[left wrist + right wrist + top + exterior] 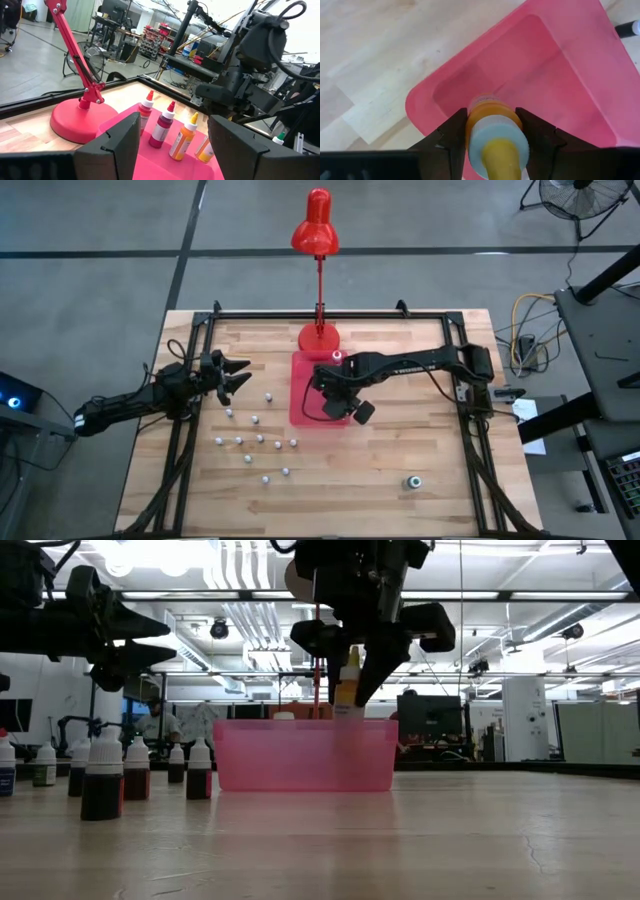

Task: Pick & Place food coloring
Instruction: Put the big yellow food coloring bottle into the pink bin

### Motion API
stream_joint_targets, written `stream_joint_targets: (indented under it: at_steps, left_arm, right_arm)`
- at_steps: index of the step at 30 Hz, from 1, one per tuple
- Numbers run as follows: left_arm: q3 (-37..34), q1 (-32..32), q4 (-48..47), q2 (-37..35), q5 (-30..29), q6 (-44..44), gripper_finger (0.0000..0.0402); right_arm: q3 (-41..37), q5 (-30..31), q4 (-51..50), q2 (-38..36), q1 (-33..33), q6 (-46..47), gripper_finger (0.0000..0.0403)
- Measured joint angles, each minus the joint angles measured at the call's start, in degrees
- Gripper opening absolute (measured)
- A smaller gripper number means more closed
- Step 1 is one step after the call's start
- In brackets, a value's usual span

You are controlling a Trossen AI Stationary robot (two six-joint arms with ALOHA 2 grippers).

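Note:
My right gripper (332, 402) hangs over the red tray (303, 412), shut on a yellow food coloring bottle (492, 135) with a yellow cap. In the low view the bottle (347, 685) reaches down to about the tray's rim (300, 723). Three other bottles, pink-capped (146, 106), red-capped (164, 126) and orange (184, 137), stand upright in the tray. Several small whitish-capped bottles (255, 420) stand on the table to the tray's left. A teal-capped bottle (411, 481) stands near the front right. My left gripper (240, 375) waits open at the table's left, holding nothing. My right gripper pinches the yellow bottle between its two fingers around the upper body, below the pale collar. The fingers (451, 137) come from above, slanting steeply down. The bottle hangs below them nearly upright, cap up, over the tray's corner.
A red desk lamp (318, 280) stands with its round base (319, 336) just beyond the tray's far end. A black metal frame (330, 315) runs along the table's far edge and sides. Bare wood lies between the tray and the teal-capped bottle.

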Motion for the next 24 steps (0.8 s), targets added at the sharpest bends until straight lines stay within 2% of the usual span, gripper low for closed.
stream_joint_targets:
  at_steps: [6, 24]
  left_arm:
    - [-0.02, 0.01, 0.00, 0.00, -0.01, 0.01, 0.0204]
    - [0.00, 0.01, 0.00, 0.00, -0.01, 0.00, 0.0204]
  right_arm:
    - [-1.21, -2.41, 0.84, 0.05, -0.64, -3.37, 0.0138]
    - [-2.96, -2.48, 2.91, 1.73, -2.32, -4.05, 0.0139]
